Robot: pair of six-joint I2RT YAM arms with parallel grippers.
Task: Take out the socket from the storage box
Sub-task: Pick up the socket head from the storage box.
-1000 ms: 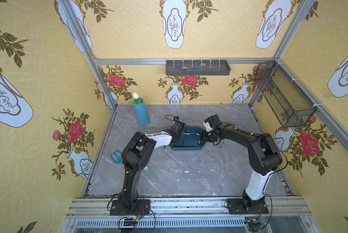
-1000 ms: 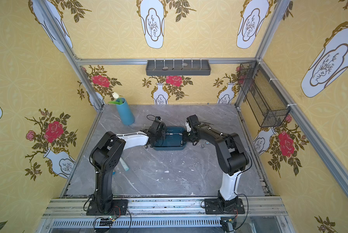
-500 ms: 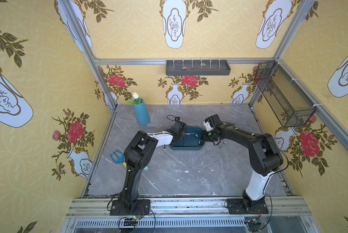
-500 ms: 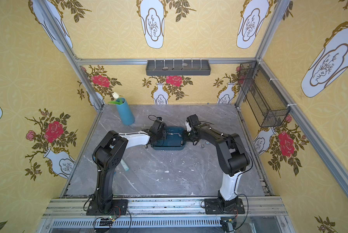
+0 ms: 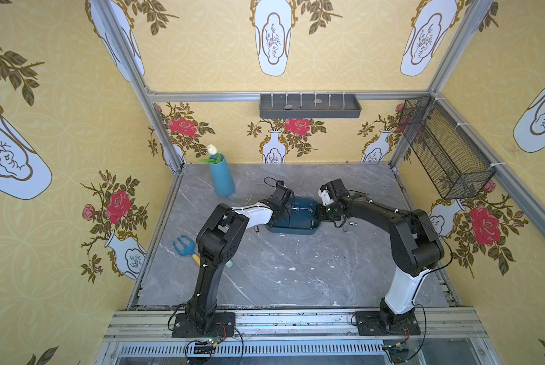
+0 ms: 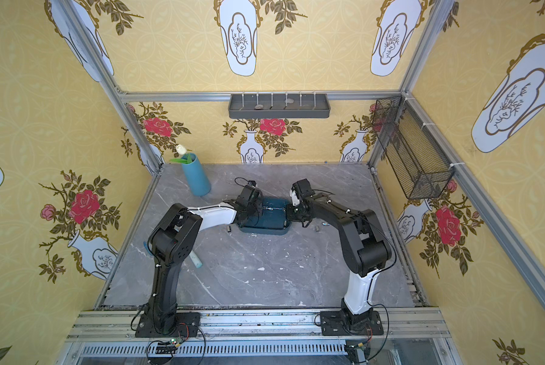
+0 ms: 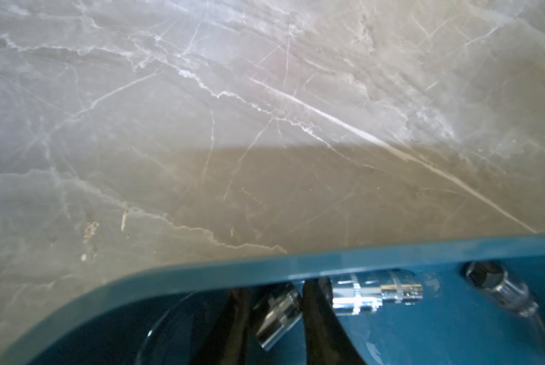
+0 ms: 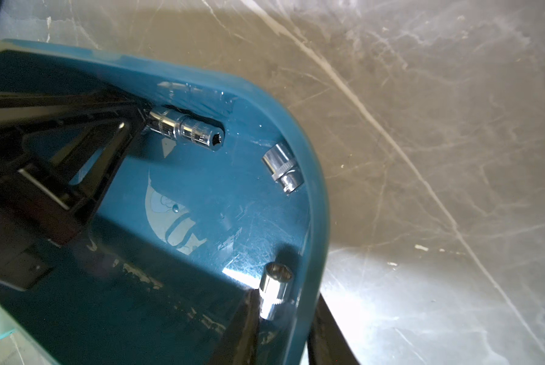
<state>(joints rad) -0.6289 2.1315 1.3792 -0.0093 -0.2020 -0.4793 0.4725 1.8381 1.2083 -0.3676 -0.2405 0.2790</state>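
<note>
The dark teal storage box [image 5: 296,225] lies mid-table between both arms. My left gripper [image 7: 275,316] reaches into its left end, shut on a small chrome socket [image 7: 277,311] lying tilted between the black fingers. A longer socket [image 7: 378,292] lies just beyond one finger, and a dark-tipped one [image 7: 498,289] further along the wall. My right gripper [image 8: 283,335] straddles the box's right wall [image 8: 312,221], one finger inside and one outside, shut on it. An upright socket [image 8: 274,289] stands against the inner finger. Another socket [image 8: 283,167] leans on the wall.
Loose sockets lie on the marble beside the box, one to the left [image 5: 256,228] and two to the right [image 5: 344,228]. A blue vase [image 5: 221,175] stands at the back left, a blue garden fork [image 5: 184,245] at the left. A grey tray [image 5: 309,106] and a wire basket [image 5: 444,148] hang on the walls.
My left gripper has closed in on the small socket inside the box, and the left elbow has shifted slightly. The right arm and the box have stayed put.
</note>
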